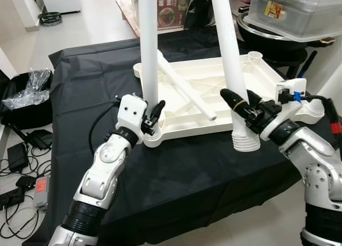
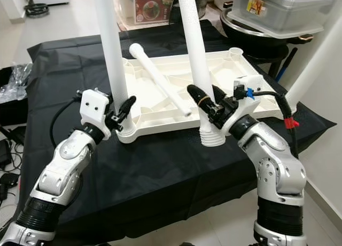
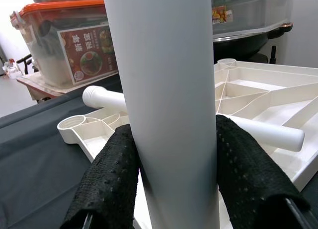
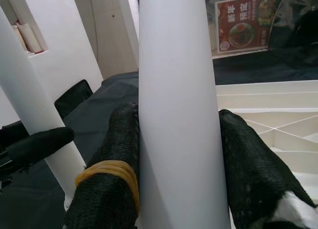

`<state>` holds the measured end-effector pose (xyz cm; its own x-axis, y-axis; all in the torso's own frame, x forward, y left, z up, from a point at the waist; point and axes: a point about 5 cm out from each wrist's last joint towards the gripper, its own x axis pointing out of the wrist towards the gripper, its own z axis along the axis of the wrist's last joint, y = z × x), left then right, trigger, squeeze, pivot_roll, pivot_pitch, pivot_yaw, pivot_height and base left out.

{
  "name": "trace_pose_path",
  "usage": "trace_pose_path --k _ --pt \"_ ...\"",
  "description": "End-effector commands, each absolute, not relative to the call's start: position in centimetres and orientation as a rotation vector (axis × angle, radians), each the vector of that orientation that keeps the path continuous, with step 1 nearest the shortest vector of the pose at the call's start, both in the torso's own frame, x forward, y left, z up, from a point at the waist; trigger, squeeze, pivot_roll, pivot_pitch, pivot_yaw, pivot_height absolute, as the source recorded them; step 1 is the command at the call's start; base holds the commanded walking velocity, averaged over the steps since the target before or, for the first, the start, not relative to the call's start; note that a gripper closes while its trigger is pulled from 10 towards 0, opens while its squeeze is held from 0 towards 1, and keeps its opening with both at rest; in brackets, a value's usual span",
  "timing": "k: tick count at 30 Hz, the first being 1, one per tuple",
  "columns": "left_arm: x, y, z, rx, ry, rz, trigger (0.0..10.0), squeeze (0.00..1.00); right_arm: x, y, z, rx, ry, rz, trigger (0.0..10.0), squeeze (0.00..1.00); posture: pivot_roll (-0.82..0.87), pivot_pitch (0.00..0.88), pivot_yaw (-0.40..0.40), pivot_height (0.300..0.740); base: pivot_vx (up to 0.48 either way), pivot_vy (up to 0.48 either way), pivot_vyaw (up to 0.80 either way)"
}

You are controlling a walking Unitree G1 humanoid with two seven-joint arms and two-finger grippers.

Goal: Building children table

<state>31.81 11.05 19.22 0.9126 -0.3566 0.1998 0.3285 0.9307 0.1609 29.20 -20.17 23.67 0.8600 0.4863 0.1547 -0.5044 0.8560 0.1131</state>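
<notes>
The left gripper (image 1: 155, 111) is clamped around an upright white leg (image 1: 148, 48) seated in the upturned tabletop's (image 1: 214, 96) near corner. The right gripper (image 1: 238, 99) is closed on a second leg (image 1: 230, 54), tilted, its ribbed end down just off the tabletop's edge. A third leg (image 1: 187, 91) lies between the grippers. Behind, a red label's (image 1: 172, 8) writing is unreadable.

White plastic ribbed tabletop (image 1: 243, 78) lies upside down on black-draped worktop (image 1: 187, 171); one white tubular leg (image 1: 148, 48) stands upright in corner socket, second (image 1: 232, 64) tilted beside edge, third (image 1: 184, 88) lies across underside.
</notes>
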Motion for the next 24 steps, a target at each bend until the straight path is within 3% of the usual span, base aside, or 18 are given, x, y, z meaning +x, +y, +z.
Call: trace_pose_path --k 1,4,5,6,7,8,12,15,24 --pt "32.2 11.9 19.6 0.141 -0.240 -0.321 0.0 0.00 28.9 -19.8 23.8 0.153 -0.127 0.528 10.0 0.00 -0.07 0.130 0.006 0.740 0.000 0.000 0.00" --pt "32.5 12.0 19.7 0.153 -0.245 -0.318 0.0 0.00 28.8 -19.6 23.7 0.152 -0.125 0.530 10.0 0.00 -0.07 0.131 0.008 0.740 0.000 0.000 0.00" --pt "33.0 12.5 20.0 0.167 -0.252 -0.302 3.3 0.00 28.8 -19.4 23.7 0.151 -0.124 0.532 10.0 0.00 -0.08 0.133 0.009 0.740 0.000 0.000 0.00" --pt "33.0 12.5 20.0 0.167 -0.252 -0.302 3.3 0.00 28.8 -19.4 23.7 0.151 -0.124 0.532 10.0 0.00 -0.08 0.133 0.009 0.740 0.000 0.000 0.00" --pt "33.6 13.1 20.4 0.184 -0.263 -0.282 7.3 0.00 28.7 -19.2 23.7 0.150 -0.123 0.534 10.0 0.00 -0.08 0.135 0.009 0.740 0.000 0.000 0.00" --pt "34.3 14.1 21.0 0.196 -0.277 -0.261 10.0 0.00 28.6 -19.1 23.7 0.147 -0.122 0.535 10.0 0.00 -0.09 0.138 0.013 0.740 0.000 0.000 0.00" --pt "35.4 15.8 22.1 0.215 -0.293 -0.245 10.0 0.00 28.5 -19.1 23.8 0.144 -0.122 0.533 10.0 0.00 -0.09 0.141 0.014 0.740 0.000 0.000 0.00" --pt "37.0 19.4 22.6 0.294 -0.261 -0.171 10.0 0.00 28.3 -19.3 23.7 0.140 -0.118 0.519 10.0 0.00 -0.10 0.149 0.021 0.740 0.000 0.000 0.00" --pt "37.8 21.7 22.4 0.344 -0.218 -0.116 10.0 0.00 28.0 -19.4 23.6 0.137 -0.106 0.508 10.0 0.00 -0.10 0.156 0.022 0.740 0.000 0.000 0.00"
